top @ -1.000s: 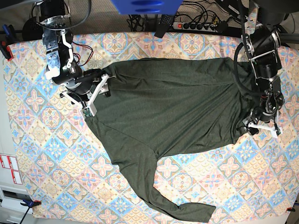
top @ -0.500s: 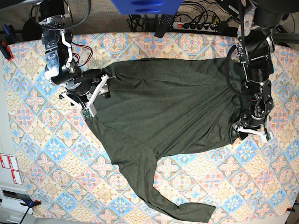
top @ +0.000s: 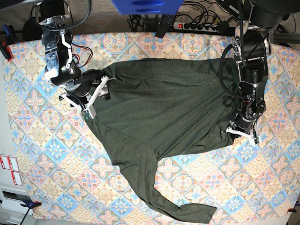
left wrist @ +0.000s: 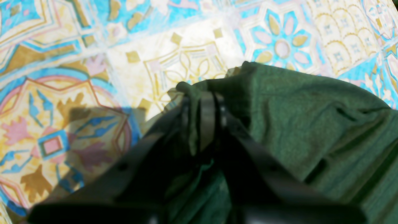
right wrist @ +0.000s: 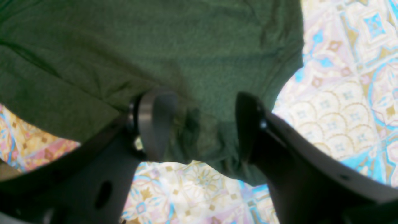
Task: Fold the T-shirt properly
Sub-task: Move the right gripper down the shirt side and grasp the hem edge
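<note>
The large dark olive-green long-sleeved knit T-shirt (top: 164,112) lies spread across the patterned, pastel-tiled tablecloth (top: 42,140), one sleeve trailing toward the near edge. At the shirt's right edge the left gripper (left wrist: 203,115) has its jaws pinched tight on a bunched fold of the green fabric. At the far-left corner the right gripper (right wrist: 199,124) stands wide open, fingers straddling the shirt's edge without clamping it.

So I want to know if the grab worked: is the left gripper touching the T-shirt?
Touching. The left wrist view shows the left gripper with its fingers closed on a bunched edge of the T-shirt, fabric pinched between them.
</note>
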`<move>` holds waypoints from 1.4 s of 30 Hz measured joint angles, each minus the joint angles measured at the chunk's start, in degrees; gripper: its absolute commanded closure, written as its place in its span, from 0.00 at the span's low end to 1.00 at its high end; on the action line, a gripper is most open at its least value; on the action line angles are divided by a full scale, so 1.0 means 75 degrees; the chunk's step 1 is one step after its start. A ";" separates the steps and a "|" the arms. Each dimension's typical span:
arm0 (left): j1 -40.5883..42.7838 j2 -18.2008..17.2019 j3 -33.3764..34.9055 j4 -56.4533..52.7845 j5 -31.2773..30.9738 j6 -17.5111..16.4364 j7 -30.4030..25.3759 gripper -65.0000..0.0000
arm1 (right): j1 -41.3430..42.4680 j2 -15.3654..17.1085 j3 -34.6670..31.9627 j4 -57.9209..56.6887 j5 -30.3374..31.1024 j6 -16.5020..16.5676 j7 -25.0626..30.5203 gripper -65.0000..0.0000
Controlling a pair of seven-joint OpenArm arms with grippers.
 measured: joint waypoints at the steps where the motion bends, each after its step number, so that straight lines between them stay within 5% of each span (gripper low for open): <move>1: 0.0017 -0.0050 -0.0003 0.0000 -0.0041 -0.0015 0.0067 1.00 | -0.0003 0.0003 0.0000 -0.0003 0.0003 0.0000 -0.0003 0.50; 12: 0.1000 -0.0405 -0.0012 0.1282 0.0035 0.0015 0.0251 1.00 | 0.0898 0.0248 0.0026 -0.0629 0.0006 -0.0058 0.0367 0.50; 21: 0.1716 -0.0886 0.0000 0.2457 0.0009 0.0000 0.0312 1.00 | 0.2229 0.0230 -0.0044 -0.2229 0.1026 0.0003 0.0341 0.50; 34: 0.2066 -0.1186 0.0000 0.2917 0.0050 0.0003 0.0332 1.00 | 0.3829 0.0195 -0.0064 -0.4800 0.1037 0.0000 0.0350 0.49; 42: 0.2078 -0.1183 0.0003 0.3462 0.0076 -0.0023 0.0344 1.00 | 0.4605 0.0216 -0.0271 -0.6266 0.1017 0.0000 0.1335 0.50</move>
